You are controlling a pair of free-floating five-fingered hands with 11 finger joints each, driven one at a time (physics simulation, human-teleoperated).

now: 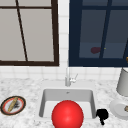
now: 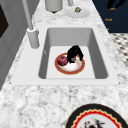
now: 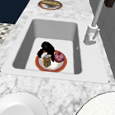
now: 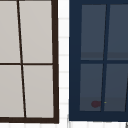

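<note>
**Left side view: hand over the loaded plate – hazards and contents**

1. Hand state. One hand of mine arches over the red-rimmed plate on the floor of the sink. Its fingers curl downward around the brown item. I cannot tell whether they clamp it or merely cage it, nor which of my two hands this is. In the front view a hand shows at the sink's right front corner.

2. Hazards (judgement).
- If the curl is not a true clamp, the brown item may tip or slip out on lifting and fall back into the sink.
- The dark red fruit sits just beside the hand. A sideways sweep could nudge it, and being round it would probably roll off the plate.
- Dragging the fingers could skate the plate across the sink floor.
- A careless rise toward the back of the sink could strike the faucet.

3. Containers.
- Sink: holds the red-rimmed plate with the fruit and the brown item.
- Patterned plate, left of the sink on the counter: a brown stick-like food.
- White plate, right of the sink: one small brown piece.
- Grey canister, right of the sink: contents hidden.
- Glass-door cabinet, above the sink: a dark red lump behind the pane.
- A red ball covers the sink's front in the front view.
</note>
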